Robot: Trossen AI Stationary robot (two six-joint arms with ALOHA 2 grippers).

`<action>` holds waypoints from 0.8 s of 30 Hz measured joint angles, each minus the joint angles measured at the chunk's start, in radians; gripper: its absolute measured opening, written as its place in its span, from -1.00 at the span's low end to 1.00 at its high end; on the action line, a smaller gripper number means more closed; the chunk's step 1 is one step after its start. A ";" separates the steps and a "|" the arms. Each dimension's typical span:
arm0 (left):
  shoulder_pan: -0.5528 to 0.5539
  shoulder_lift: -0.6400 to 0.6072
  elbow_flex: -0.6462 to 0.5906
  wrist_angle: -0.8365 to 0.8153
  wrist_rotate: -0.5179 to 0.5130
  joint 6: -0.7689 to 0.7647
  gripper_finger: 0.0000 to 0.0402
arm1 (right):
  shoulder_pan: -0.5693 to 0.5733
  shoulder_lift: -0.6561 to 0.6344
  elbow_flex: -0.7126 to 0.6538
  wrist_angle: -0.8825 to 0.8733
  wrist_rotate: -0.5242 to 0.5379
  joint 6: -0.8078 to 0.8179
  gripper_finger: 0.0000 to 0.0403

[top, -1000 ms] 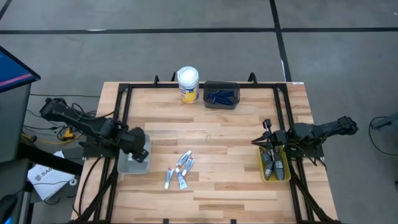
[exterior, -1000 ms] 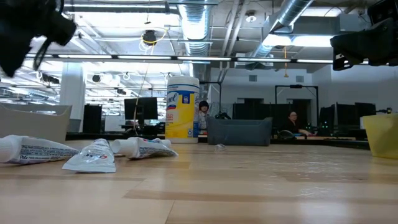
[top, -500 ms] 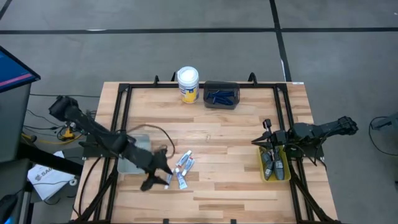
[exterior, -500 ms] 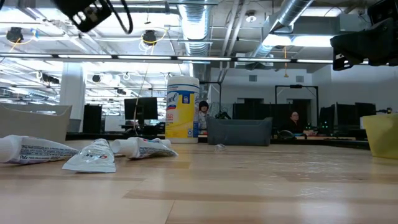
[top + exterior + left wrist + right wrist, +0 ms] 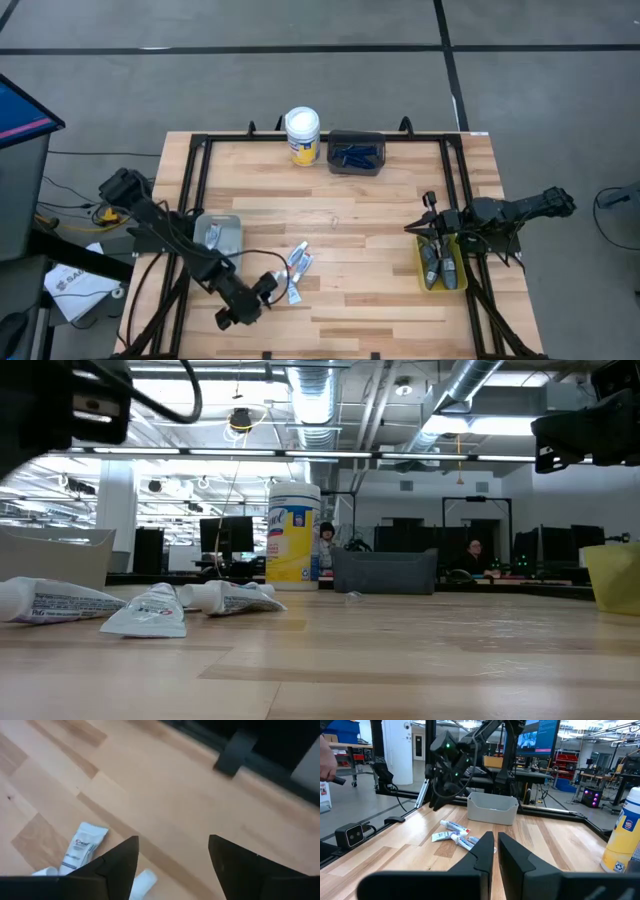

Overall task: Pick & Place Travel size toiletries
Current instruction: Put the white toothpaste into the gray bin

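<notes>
Open left hand (image 5: pixel 172 865) above tube (image 5: pixel 80 849)

Left pincer (image 5: pixel 172 857) partly hides a tube (image 5: pixel 142 881).

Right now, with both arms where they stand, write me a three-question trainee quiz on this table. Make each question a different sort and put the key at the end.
1. True or false: the left gripper has its fingers open beside the toothpaste tubes.
2. Multiple choice: where is the right gripper? A) over the dark tray of blue razors; B) at the yellow tray of grey pods; C) beside the wipes canister.
3. Fill in: the clear tray near the left arm holds one ____.

Key: 1 true; 2 B; 3 tube.
</notes>
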State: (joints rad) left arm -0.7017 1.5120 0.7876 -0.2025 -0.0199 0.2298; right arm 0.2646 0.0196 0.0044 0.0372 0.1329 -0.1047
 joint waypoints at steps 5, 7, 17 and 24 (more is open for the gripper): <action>0.020 0.059 0.000 0.001 -0.062 0.134 0.20 | 0.000 0.000 0.000 0.000 0.000 0.000 -0.92; 0.032 0.081 0.000 0.002 -0.070 0.190 0.20 | 0.000 0.000 0.000 0.000 0.000 0.000 -0.92; 0.040 0.164 0.003 0.005 -0.065 0.368 0.20 | 0.000 0.000 0.000 0.000 0.000 0.000 -0.92; 0.044 0.168 0.004 0.011 -0.124 0.442 0.10 | 0.000 0.000 0.000 0.000 0.000 0.000 -0.92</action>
State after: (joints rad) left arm -0.6576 1.6805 0.7918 -0.1913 -0.1444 0.6718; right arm 0.2648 0.0193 0.0046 0.0375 0.1328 -0.1047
